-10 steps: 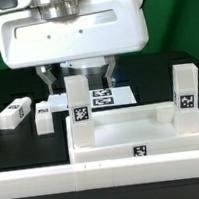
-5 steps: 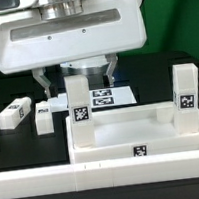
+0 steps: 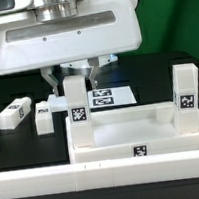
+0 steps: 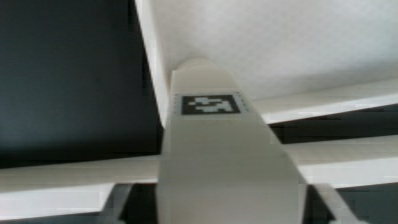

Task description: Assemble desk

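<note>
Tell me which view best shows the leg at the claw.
Exterior view: the leg stands upright on the slab, nearly its whole height visible. The wrist view shows just one face of it, close, foreshortened and blurred.

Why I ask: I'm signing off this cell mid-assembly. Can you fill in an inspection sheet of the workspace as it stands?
surface: black table, bare where visible.
job's things: desk slab lies flat; left leg and right leg stand upright on it, at the exterior view's left and right; outer loose leg and inner loose leg lie on the table beside the slab.
clutter: marker board behind the slab; long white rail in front.
grippers: gripper straddles the top of the left leg; a firm clamp cannot be confirmed.
cables: nothing seen.
surroundings: green backdrop.
</note>
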Action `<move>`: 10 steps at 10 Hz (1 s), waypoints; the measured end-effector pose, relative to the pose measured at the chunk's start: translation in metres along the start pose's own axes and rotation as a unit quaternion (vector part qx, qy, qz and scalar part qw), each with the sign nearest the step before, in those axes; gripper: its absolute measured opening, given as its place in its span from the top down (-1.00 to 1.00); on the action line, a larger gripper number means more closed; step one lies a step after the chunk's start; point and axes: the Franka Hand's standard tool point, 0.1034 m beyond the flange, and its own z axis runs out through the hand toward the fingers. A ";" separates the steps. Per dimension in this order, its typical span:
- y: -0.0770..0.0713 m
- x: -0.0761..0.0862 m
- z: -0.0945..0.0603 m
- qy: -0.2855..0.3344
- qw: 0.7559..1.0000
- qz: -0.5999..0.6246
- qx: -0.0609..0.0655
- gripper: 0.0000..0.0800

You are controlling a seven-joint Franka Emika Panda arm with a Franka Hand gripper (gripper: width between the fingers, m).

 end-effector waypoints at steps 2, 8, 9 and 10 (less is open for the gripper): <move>0.000 0.000 0.000 0.000 1.000 0.007 0.000 0.27; 0.004 -0.001 0.000 -0.002 0.974 0.228 0.000 0.27; 0.004 -0.001 0.000 -0.002 0.964 0.267 0.000 0.27; 0.005 -0.001 0.000 -0.002 0.955 0.297 0.000 0.27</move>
